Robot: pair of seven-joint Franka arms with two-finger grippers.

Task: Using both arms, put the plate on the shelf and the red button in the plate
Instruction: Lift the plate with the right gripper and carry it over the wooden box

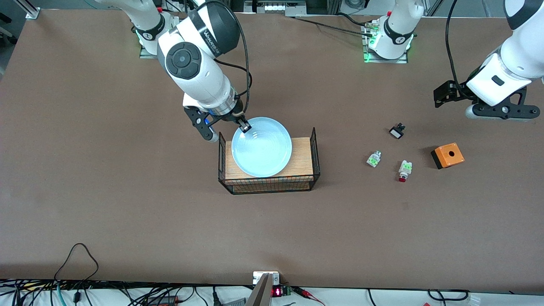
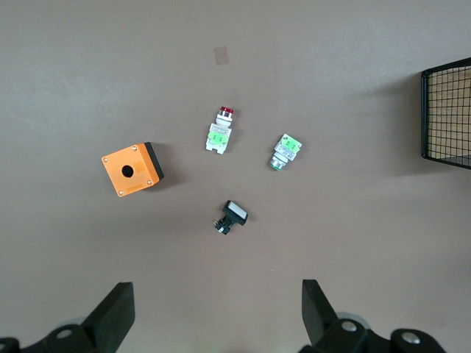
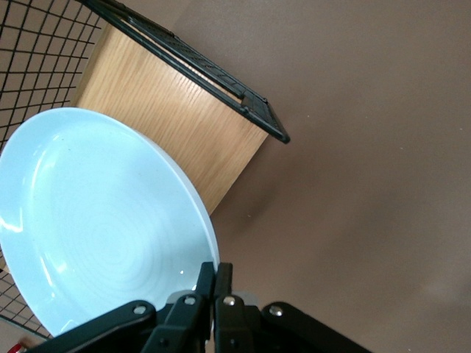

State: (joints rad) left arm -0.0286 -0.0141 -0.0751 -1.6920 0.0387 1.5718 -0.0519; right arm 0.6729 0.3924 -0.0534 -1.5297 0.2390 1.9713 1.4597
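wire basket [image 1: 316, 157] nearest, plate [image 1: 262, 146] over its wooden tray | right gripper [image 1: 243, 124] pinching plate rim, glossy, brittle, likely slippery | left gripper [image 2: 213, 309] spread, over table near red button [image 1: 404, 170] | tiny, light, grip body's sides

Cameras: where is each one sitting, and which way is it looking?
Front view: high up across the table, facing both arms, the plate on the rack, and the red button.
Left wrist view: on the left arm, looking down at the red button and orange box; the open left claw shows.
Right wrist view: on the right arm, looking at the plate; the right claw pinches its rim.
Shared: the front and right wrist views both show the plate.
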